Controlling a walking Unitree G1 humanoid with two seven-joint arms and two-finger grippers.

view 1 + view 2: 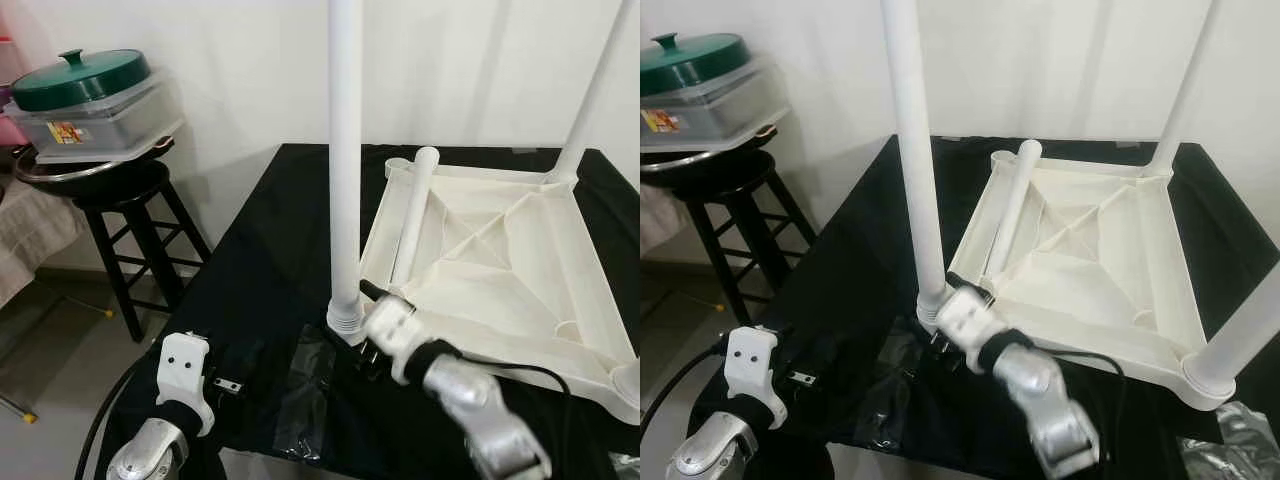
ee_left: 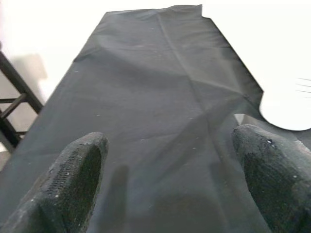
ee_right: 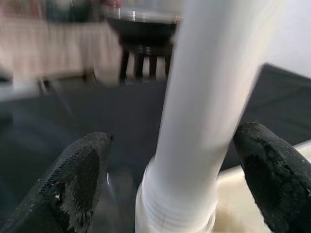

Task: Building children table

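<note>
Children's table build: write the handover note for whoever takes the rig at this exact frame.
Right gripper: open, fingers either side of the near-left leg just above its socket, not clamped.
Left gripper: open, hovering over the black cloth, holding nothing.
Tabletop lies upside down on the cloth.
Done: three legs stand upright in corner sockets.
Left: the fourth leg lies loose across the tabletop's underside, beside the remaining far-left socket; it needs fitting, then the table needs turning over.

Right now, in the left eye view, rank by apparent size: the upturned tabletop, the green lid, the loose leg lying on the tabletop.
1. Upturned tabletop: largest.
2 and 3. Green lid and loose leg: unsure. The leg looks longer, the lid broader, and the lid sits farther away.
</note>
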